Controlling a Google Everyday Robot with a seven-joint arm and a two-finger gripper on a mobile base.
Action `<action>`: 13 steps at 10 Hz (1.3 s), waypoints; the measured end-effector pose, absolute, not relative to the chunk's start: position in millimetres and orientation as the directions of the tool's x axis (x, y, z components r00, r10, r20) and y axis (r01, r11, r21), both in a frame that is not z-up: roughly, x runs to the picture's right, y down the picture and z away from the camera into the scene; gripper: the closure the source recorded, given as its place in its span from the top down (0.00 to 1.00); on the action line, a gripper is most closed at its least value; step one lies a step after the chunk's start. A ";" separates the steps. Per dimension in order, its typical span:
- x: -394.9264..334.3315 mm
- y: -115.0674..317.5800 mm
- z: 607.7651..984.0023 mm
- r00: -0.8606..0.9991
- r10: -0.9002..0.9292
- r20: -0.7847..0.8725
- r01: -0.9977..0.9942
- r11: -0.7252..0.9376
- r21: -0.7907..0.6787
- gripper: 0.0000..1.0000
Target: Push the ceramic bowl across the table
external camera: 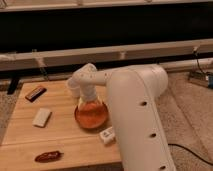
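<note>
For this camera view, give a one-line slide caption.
Gripper reaches down into the orange bowl on the wooden table.

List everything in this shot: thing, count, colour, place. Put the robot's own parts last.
bowl: one, glossy orange-red, middle of the table
table: one, light wooden planks, lower left of the view
white block: one, pale, left of the bowl
dark bar: one, dark brown, far left corner of the table
reddish packet: one, dark red, near front edge
small white box: one, white, just right of the bowl's near rim
white cup: one, behind the bowl, partly hidden
arm: one, white, from the right
gripper: one, at the bowl's far rim
</note>
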State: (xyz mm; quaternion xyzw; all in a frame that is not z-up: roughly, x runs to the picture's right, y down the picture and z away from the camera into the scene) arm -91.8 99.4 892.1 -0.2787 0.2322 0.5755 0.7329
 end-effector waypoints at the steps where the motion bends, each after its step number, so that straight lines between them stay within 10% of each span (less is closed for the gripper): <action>1: -89.3 96.7 894.0 0.224 0.717 -0.660 -0.974 0.182 -0.133 0.80; 13: -29.3 28.2 916.2 0.141 0.770 -0.622 -0.989 0.142 -0.048 0.80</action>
